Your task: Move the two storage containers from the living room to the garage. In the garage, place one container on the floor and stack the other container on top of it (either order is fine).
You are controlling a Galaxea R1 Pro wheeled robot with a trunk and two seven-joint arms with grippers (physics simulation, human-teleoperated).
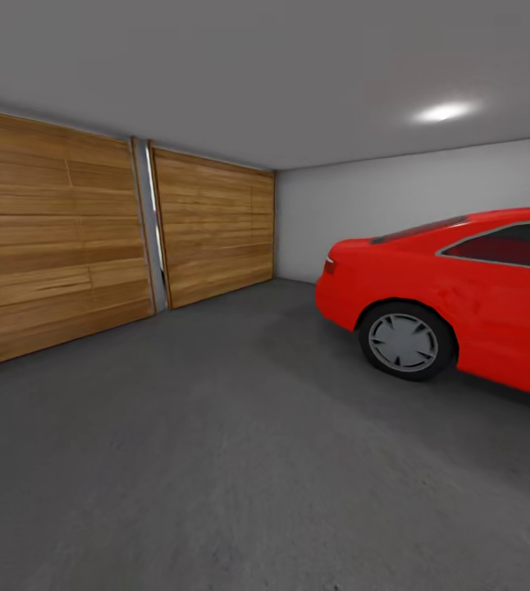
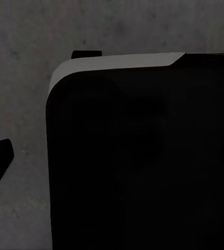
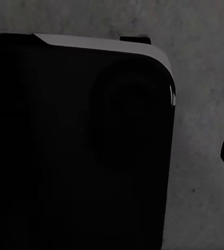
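Here each wrist camera looks down past a dark, rounded robot body at mottled grey concrete, with small black tips at the edges of the picture; whether either gripper is released or clenched cannot be told. Farther out, the head view shows the garage floor, two wooden doors on the left wall, a pale grey back wall, and a red car parked at the right.
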